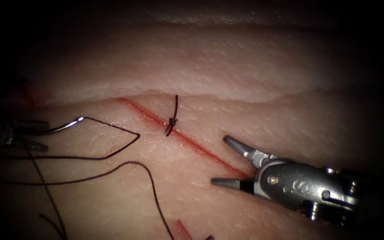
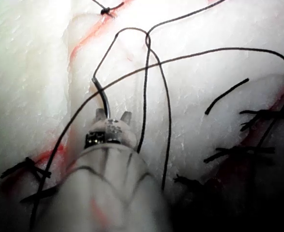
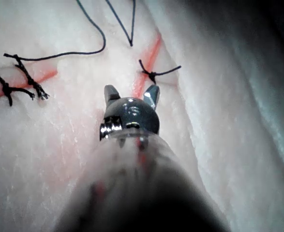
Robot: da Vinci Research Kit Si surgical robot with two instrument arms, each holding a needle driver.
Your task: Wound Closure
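A: Status on jaws?

B: Right arm's steel needle driver (image 1: 227, 162): jaws spread wide, nothing between them. They straddle the lower end of the thin red cut (image 1: 187, 141), one jaw either side of it. Same in right wrist view (image 3: 132, 96), jaws apart, empty.

A: Left?

B: Left arm's tool (image 1: 18, 133) sits at far left edge, dim. Jaws clamped on the curved silver needle (image 1: 65, 126), grip looks near the mid/rear of the curve, can't pin it closer. Left wrist view backs it up: needle (image 2: 102, 99) rises out of the tool tip (image 2: 112, 118).

A: Needle in tissue?

B: No. It's free above the pale pork-belly tissue (image 1: 227, 66), on the left side of the cut, well apart from it. The end away from the jaws points right, toward the cut; long axis runs roughly left-right. The dark purple thread (image 1: 112, 151) leaves that end, kinks back and loops over the tissue toward the lower left.

A: Stitches?

B: One knotted dark stitch (image 1: 171, 121) across the cut, mid-length, tails up. Knot is just up-left of the right jaws.

A: Nearer arm to needle?

B: Left, already holding it. Right tool is across the cut from it. Judgement: the open stretch of cut lies between the knot and the right jaws.
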